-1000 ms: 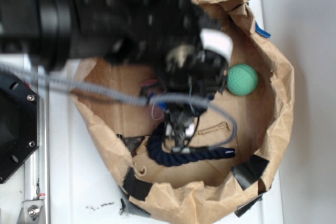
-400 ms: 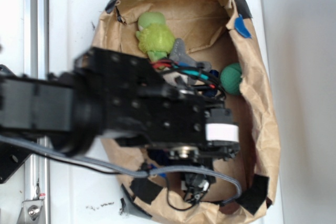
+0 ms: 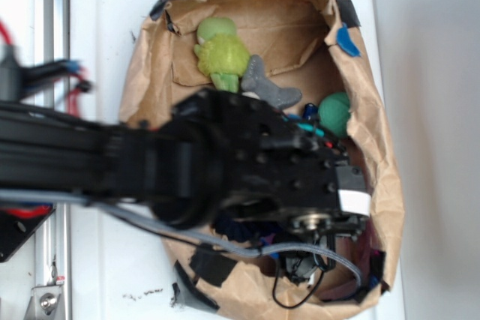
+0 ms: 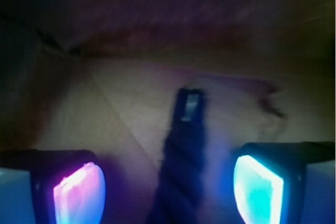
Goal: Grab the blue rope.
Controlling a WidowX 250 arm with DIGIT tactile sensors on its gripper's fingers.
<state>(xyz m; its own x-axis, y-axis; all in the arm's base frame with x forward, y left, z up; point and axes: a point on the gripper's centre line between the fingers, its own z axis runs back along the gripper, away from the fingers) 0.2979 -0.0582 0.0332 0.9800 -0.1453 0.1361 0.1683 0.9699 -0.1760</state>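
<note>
The arm has swung down-right, covering the blue rope from above.

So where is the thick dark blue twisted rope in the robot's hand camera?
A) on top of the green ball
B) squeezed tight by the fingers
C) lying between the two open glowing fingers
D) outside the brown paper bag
C: in the wrist view the thick dark blue twisted rope lies in the gap of the gripper, a space between it and each glowing finger.

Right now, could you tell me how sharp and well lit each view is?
Exterior view: bright and even, but the arm is motion-blurred, hiding most of the bag. Wrist view: dim and soft; the blue rope shows between glowing pink and cyan fingers.
</note>
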